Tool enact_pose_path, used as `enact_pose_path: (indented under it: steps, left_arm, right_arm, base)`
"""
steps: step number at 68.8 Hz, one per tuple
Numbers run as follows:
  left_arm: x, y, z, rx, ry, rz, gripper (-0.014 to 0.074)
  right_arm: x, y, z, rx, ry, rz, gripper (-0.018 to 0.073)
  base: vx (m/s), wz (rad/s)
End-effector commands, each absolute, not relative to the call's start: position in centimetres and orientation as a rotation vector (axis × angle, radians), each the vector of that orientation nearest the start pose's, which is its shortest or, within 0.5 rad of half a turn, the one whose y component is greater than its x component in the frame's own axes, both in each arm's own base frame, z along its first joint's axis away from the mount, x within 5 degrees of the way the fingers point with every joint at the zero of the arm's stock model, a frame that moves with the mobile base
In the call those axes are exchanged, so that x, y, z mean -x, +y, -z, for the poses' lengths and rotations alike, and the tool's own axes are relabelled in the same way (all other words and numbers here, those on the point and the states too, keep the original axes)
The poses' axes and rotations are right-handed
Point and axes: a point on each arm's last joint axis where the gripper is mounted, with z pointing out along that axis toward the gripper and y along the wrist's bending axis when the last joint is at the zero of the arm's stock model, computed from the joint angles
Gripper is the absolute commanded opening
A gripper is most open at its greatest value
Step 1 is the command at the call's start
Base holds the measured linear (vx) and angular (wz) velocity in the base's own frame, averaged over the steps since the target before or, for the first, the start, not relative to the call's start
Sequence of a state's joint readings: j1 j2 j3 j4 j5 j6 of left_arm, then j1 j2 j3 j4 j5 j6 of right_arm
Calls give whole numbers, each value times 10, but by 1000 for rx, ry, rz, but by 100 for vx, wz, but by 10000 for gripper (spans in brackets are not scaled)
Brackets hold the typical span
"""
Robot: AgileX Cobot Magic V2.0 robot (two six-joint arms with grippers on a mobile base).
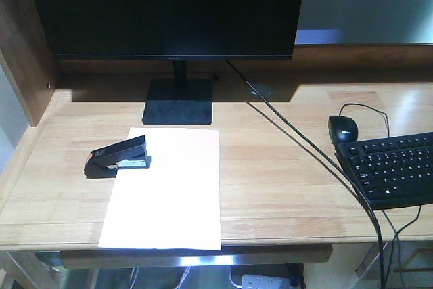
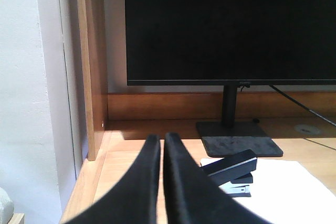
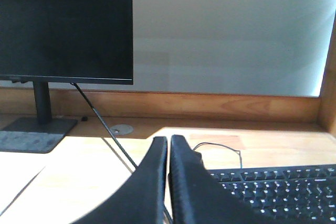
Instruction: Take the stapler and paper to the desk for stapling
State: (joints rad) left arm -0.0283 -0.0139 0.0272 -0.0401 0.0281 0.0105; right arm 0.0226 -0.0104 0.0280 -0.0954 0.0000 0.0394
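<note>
A: Exterior front-facing view: where is the stapler (image 1: pixel 116 157)?

B: On the light-wood surface (image 1: pixel 270 167), left of centre, its front end resting on the far left corner of the paper (image 1: pixel 166 191). The sheet lies flat, its near edge reaching the near edge of the surface.

A: What else is around?

B: A black monitor (image 1: pixel 169 8) stands at the far side, its square base (image 1: pixel 178 101) just beyond the paper's far edge. A black cable (image 1: pixel 304 143) runs from behind the monitor diagonally to the near right and over the edge. To the right sit a black mouse (image 1: pixel 343 128) and a black keyboard (image 1: pixel 392 167), well apart from the paper. A round cable grommet (image 1: pixel 260 89) is near the back rim.

A: And the arms?

B: From the left wrist view, the left gripper (image 2: pixel 163 153) has its fingers (image 2: pixel 149 177) pressed together, holding nothing, with the stapler just beyond them to the right. In the right wrist view, the right gripper (image 3: pixel 168 153) also has its fingers (image 3: pixel 184 182) together and empty, above the surface, with the keyboard just to their right and the cable passing behind them.
</note>
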Motion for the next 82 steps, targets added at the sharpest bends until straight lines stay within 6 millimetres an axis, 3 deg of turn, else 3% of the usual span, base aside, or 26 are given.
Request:
enact_pose_path:
  steps: [1, 82]
  left_arm:
    - [-57, -1, -200, 13, 1477, 55, -7]
    - [-57, -1, -200, 13, 1477, 55, -7]
  right_arm:
    - [-54, 2, -212, 69, 1397, 40, -9]
    - [-55, 2, -212, 54, 1401, 25, -9]
  base:
    - [0, 0]
    - [0, 0]
